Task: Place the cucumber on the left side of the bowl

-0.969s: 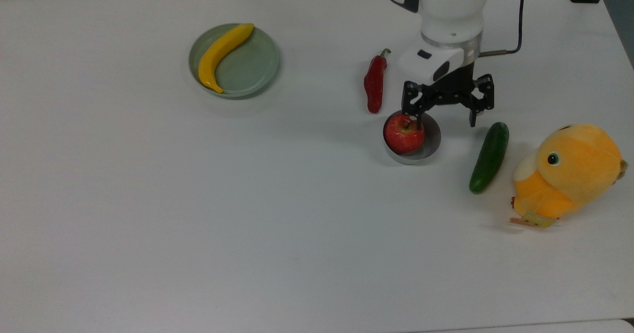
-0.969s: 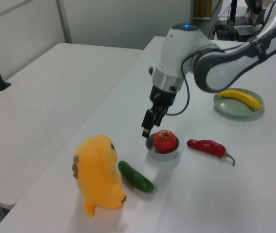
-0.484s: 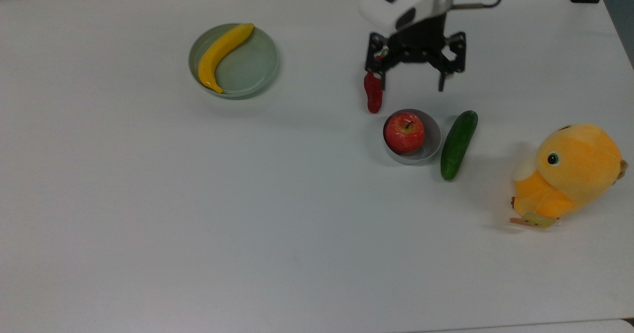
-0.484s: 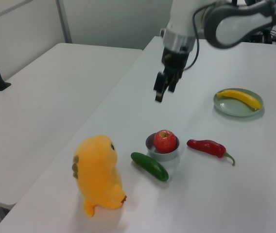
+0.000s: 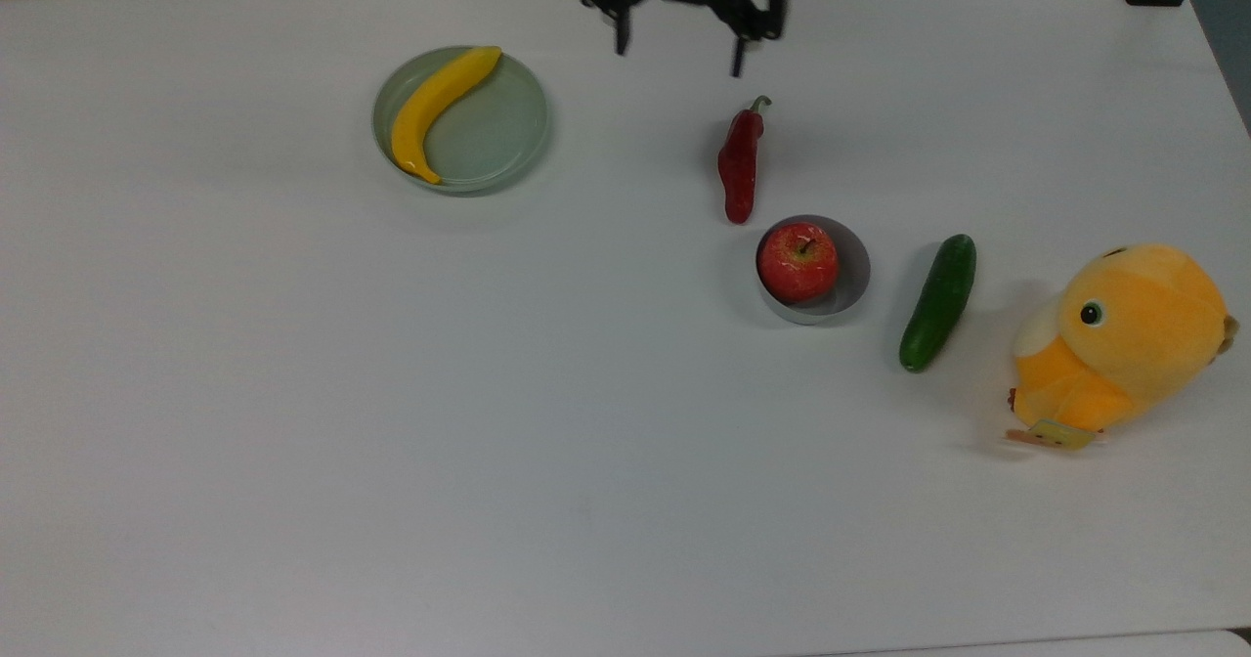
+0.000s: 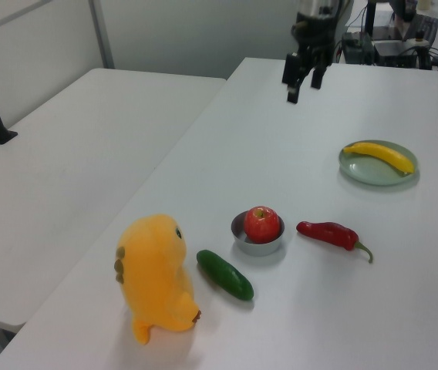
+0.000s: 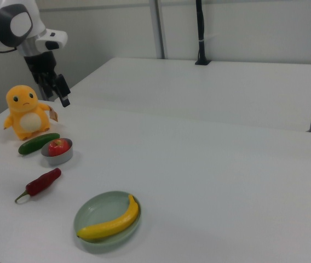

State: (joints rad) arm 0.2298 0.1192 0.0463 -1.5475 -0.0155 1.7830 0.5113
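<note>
2 white tables [image 6: 88, 139] stand side by side before a grey wall [image 7: 243, 27].

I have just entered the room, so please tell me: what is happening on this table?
The robot's gripper hangs open above the table's far edge in the top view, holding nothing. The cucumber lies between the grey bowl, which holds a red apple, and an orange plush toy. A red chili pepper and a banana on a green plate lie apart.

Robotics lab, plain white tables [image 6: 88, 139], camera stands [image 7: 200, 33], toy food props
</note>
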